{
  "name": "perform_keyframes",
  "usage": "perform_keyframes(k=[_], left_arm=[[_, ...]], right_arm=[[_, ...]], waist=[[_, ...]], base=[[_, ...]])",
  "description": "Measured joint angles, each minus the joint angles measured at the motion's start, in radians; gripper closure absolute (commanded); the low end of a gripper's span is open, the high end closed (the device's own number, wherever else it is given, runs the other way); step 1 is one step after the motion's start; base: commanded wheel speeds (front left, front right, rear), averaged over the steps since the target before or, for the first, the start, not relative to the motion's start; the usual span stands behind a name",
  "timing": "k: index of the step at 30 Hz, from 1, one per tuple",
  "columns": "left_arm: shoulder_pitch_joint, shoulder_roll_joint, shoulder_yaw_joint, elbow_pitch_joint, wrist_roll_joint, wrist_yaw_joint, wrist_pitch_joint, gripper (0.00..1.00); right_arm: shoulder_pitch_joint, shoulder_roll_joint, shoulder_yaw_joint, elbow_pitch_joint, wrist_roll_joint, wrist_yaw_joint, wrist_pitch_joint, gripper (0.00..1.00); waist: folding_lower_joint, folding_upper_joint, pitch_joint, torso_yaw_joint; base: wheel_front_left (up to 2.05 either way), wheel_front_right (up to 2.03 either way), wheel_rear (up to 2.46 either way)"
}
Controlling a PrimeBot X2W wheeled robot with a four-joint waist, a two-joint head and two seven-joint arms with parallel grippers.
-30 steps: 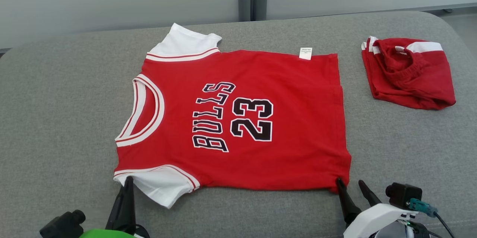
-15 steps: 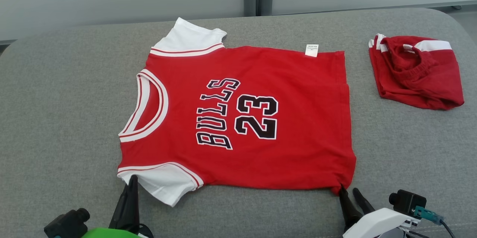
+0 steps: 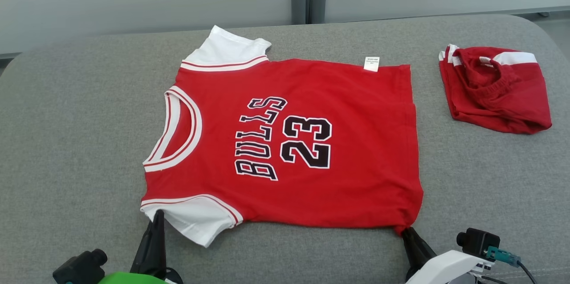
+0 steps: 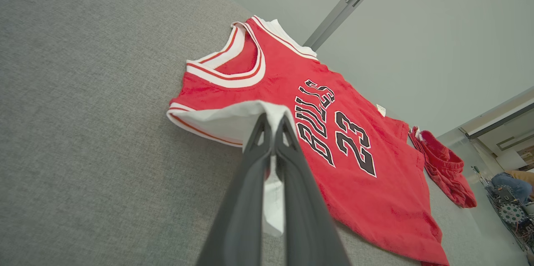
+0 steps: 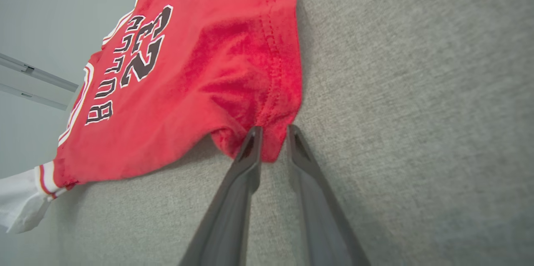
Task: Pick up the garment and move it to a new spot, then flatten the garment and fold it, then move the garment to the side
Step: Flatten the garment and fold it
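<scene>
Red "Bulls 23" knit jersey (image 3: 285,141) lies flat mid-frame on the grey fabric worktop (image 3: 67,141). Left tool (image 4: 273,122) is clenched on the white sleeve (image 4: 221,122). Right tool (image 5: 273,132) straddles the hem corner (image 5: 267,147); can't tell if it grips. It should bite deeper, then both lift evenly.

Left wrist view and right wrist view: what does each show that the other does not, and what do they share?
Left wrist view: left gripper shut on the white sleeve, and the folded red garment. Right wrist view: right gripper with fingers either side of the hem corner. Both: the jersey on the grey cushion.
</scene>
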Motion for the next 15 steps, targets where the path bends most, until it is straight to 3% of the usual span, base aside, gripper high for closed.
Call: perform_keyframes(k=[4,5,15], left_arm=[[0.002,0.000,-0.001,-0.001,0.000,0.004,0.002,1.00],[0.002,0.000,-0.002,-0.001,0.002,0.005,0.006,1.00],[0.005,0.000,-0.002,-0.003,0.007,0.008,0.009,1.00]], right_arm=[[-0.018,0.000,0.012,0.032,-0.011,0.002,0.000,0.86],[-0.021,0.000,0.013,0.035,-0.011,0.003,0.000,1.00],[-0.059,-0.009,-0.003,0.037,-0.017,0.017,-0.024,1.00]], waist=[[0.0000,0.0000,-0.011,-0.003],[0.0000,0.0000,-0.012,-0.003],[0.0000,0.0000,-0.022,-0.010]], base=[[0.00,0.00,0.00],[0.00,0.00,0.00],[0.00,0.00,0.00]])
